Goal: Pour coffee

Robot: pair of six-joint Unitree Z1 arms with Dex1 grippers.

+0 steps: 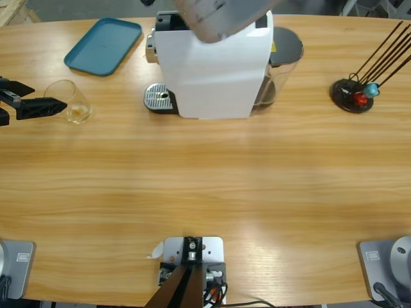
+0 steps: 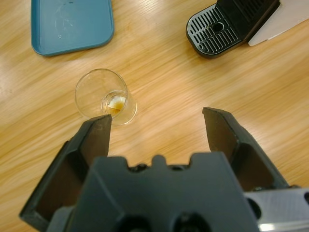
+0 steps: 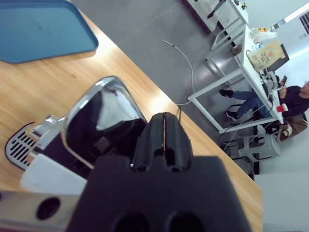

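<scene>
Left wrist view: our left gripper (image 2: 157,123), jaws released, hangs just short of the tumbler (image 2: 105,96) of coffee (image 2: 115,107); tumbler off-centre by one jaw. Right jaws clenched.

**Occluded and cropped elements across the three views**

High view: a silver arm segment (image 1: 221,16), blurred and cut by the top edge, covers the upper rear of the coffee machine (image 1: 212,74); which arm it is cannot be told there. The left gripper (image 1: 45,104) enters at the left edge, its arm out of frame. The capsule stand's (image 1: 352,95) rods run off the right edge. Left wrist view: the blue tray (image 2: 72,24) and the machine's body are cropped by the top edge. Right wrist view: the right gripper (image 3: 164,133) hides part of the machine's top; a seated person (image 3: 285,99) is too small to detail.
</scene>
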